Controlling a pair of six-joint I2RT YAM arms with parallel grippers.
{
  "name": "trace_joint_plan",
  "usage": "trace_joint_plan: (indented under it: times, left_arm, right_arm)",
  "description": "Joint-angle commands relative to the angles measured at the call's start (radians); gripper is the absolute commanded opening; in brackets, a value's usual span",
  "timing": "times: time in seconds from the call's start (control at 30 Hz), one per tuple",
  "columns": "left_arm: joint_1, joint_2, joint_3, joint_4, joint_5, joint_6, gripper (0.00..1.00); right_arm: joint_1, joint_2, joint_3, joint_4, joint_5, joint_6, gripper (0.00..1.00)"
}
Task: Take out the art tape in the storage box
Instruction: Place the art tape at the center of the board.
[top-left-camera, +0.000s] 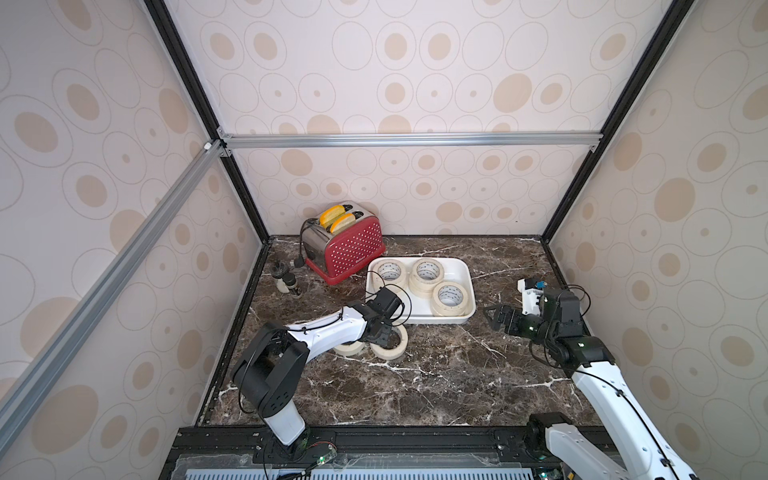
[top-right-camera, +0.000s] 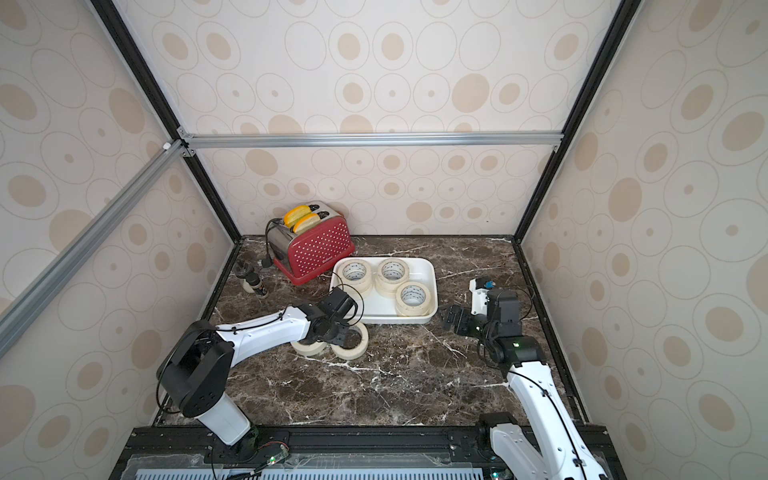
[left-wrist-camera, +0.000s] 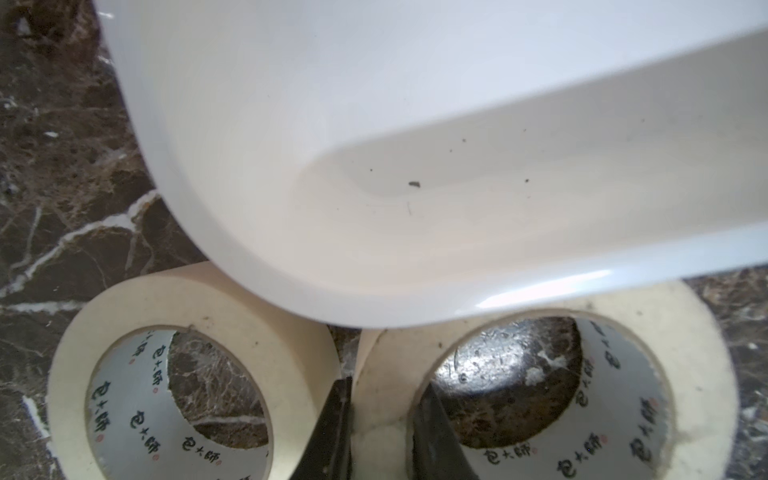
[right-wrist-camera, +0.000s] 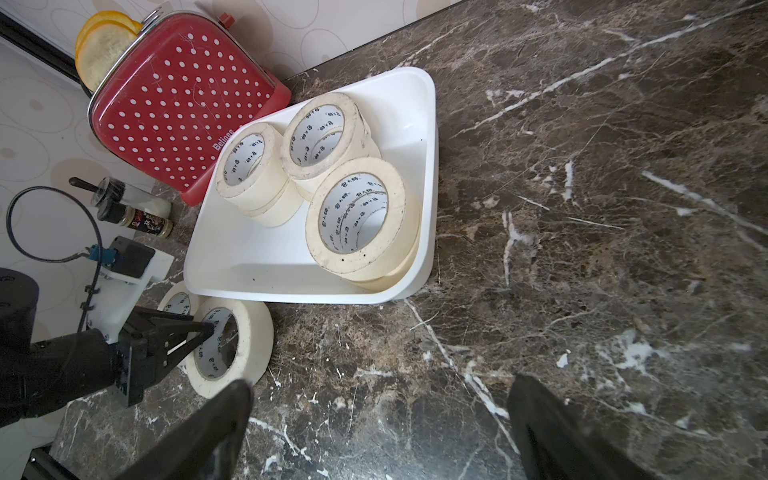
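Right wrist view: art tape (right-wrist-camera: 397, 199), eight rolls by our count. Six lie flat, holes upward, in three stacks of two inside the single storage box (right-wrist-camera: 266, 262). Two lie flat on the tabletop (right-wrist-camera: 582, 249) just outside its near rim, close beside each other. The left tool (right-wrist-camera: 203, 328) is nearly closed, pinching the wall of one of these two, with one finger (left-wrist-camera: 434, 440) inside the hole, as the left wrist view shows. The right tool (top-left-camera: 492, 318) stands wide open and empty. We judge it the nearer arm to the closest stack, which lies to its left and slightly beyond. Behind the box we count one red toaster (right-wrist-camera: 178, 112) holding two slices (right-wrist-camera: 99, 45), and two small jars (right-wrist-camera: 137, 216)
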Motion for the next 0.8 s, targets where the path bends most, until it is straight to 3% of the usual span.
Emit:
trace_joint_plan:
  times: [0.0, 0.27, 0.77]
  left_arm:
    - [-0.005, 0.009, 0.054, 0.034, -0.039, -0.003, 0.0]
    - [-0.005, 0.036, 0.061, 0.048, -0.058, -0.011, 0.02]
    - [-0.005, 0.002, 0.055, 0.056, -0.068, -0.017, 0.32]
  right_arm:
    - [0.005, 0.001, 0.025, -0.019, -0.001, -0.016, 1.0]
    - [0.005, 0.004, 0.028, -0.029, 0.003, -0.024, 1.0]
    - [0.006, 0.048, 0.052, -0.074, 0.022, -0.056, 1.0]
